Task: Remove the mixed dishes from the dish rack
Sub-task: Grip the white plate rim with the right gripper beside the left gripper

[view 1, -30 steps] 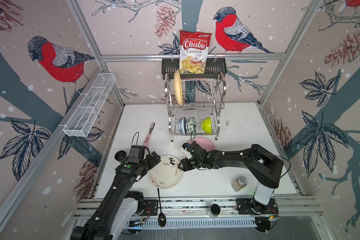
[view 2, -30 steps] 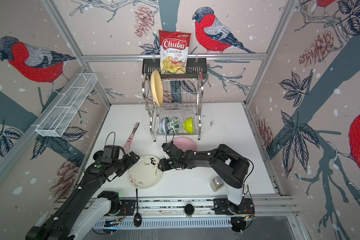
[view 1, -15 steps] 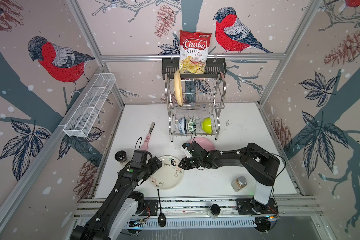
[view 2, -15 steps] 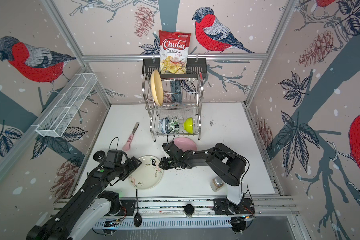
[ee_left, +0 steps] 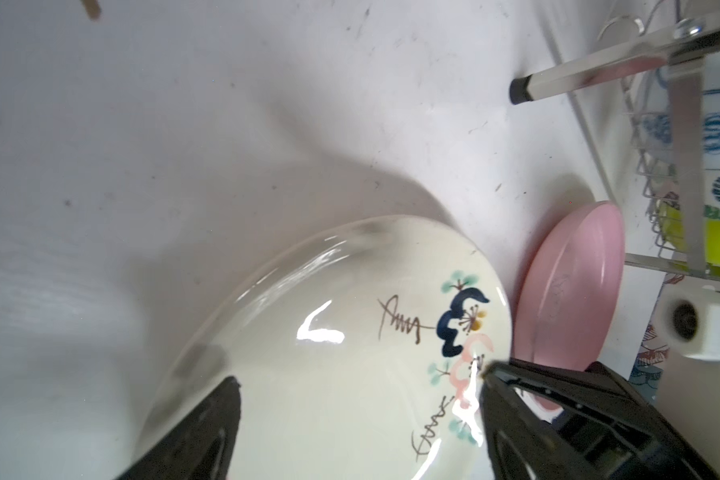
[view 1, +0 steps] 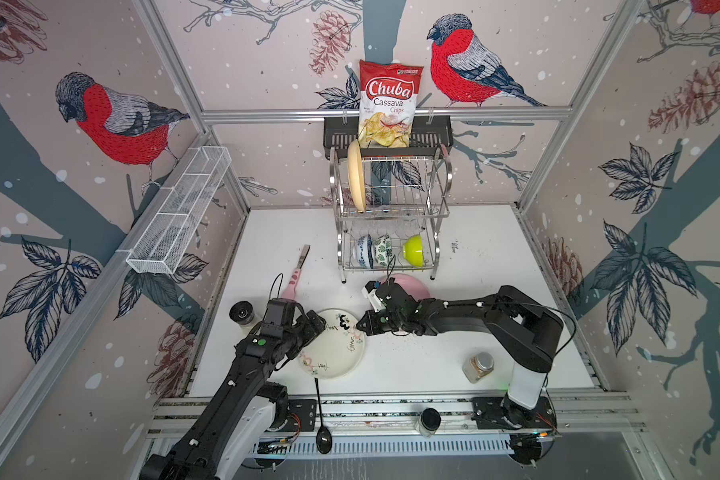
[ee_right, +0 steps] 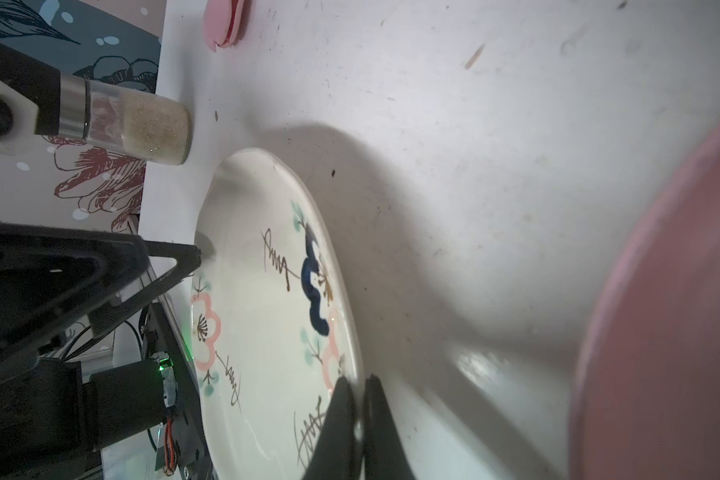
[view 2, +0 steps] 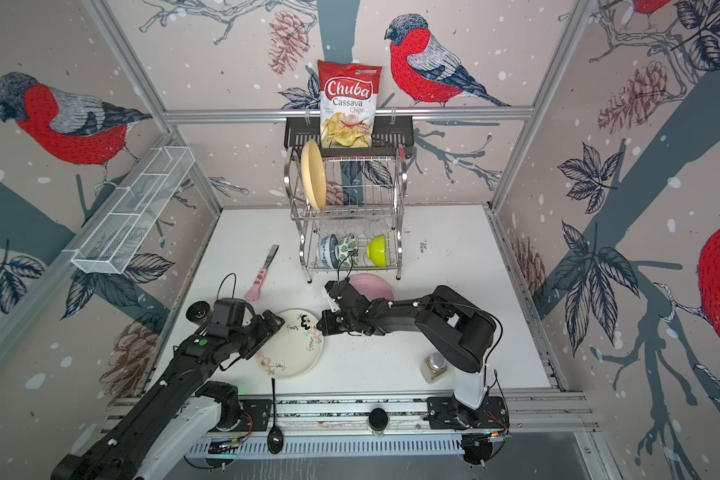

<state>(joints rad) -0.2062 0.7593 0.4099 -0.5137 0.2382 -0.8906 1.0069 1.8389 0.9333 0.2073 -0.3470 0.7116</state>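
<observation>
the cream plate (view 1: 335,353) with its doodles lies on the white table (view 1: 474,291) in front of the dish rack (view 1: 391,212), between the two arms, as both top views show (view 2: 296,353). the right gripper (view 1: 362,326) reaches in low from the right and has its jaws pinched tight on the plate's rim; the right wrist view shows the two fingers (ee_right: 341,415) closed together over the edge beside the pink flower. whether that edge is lifted off the table cannot be told. the left gripper (view 1: 314,328) sits at the plate's opposite side with its jaws spread wide and nothing clamped between them; in the left wrist view the gripper (ee_left: 360,374) straddles the plate's face (ee_left: 329,353). the pink plate (view 1: 408,282) lies flat on the table just behind the right gripper, close to the rack's feet. the yellow plate (view 1: 356,178) stands on edge at the left of the rack's upper tier. on the lower tier the blue-white bowl (view 1: 364,251), the green-leaf bowl (view 1: 383,249) and the lime green bowl (view 1: 414,249) sit on their sides in a row. a spice jar (view 1: 479,365) stands near the right arm's base, and a black spoon (view 1: 321,415) lies at the front edge.
</observation>
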